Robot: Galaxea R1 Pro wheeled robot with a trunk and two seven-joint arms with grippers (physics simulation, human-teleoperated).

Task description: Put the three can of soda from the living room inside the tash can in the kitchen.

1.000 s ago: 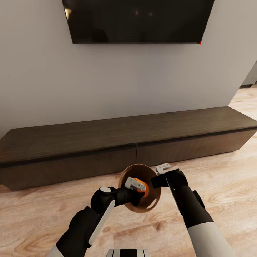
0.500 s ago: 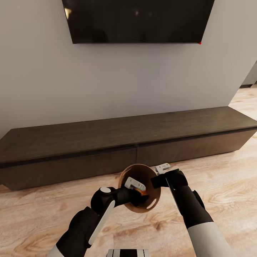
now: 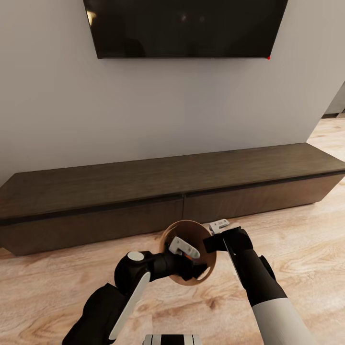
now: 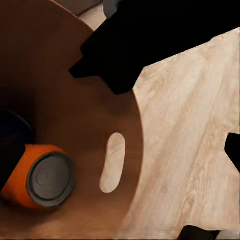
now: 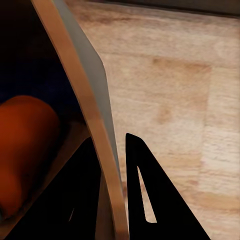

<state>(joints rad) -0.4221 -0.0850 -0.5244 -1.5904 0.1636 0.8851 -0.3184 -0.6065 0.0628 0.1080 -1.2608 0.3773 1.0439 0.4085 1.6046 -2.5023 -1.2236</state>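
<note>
Orange can point(image 4: 42, 177) lies inside the bin point(image 3: 165, 239); right fingers point(image 5: 135, 165) pinch its rim, left fingers point(image 3: 184, 247) spread empty; a slipping pinch could spill it.

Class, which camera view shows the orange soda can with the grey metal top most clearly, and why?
The left wrist view: the orange soda can lies inside the tan-brown bin, its grey top facing the camera. The right wrist view shows a blurred orange side behind the bin wall. The head view shows no clear can.
</note>
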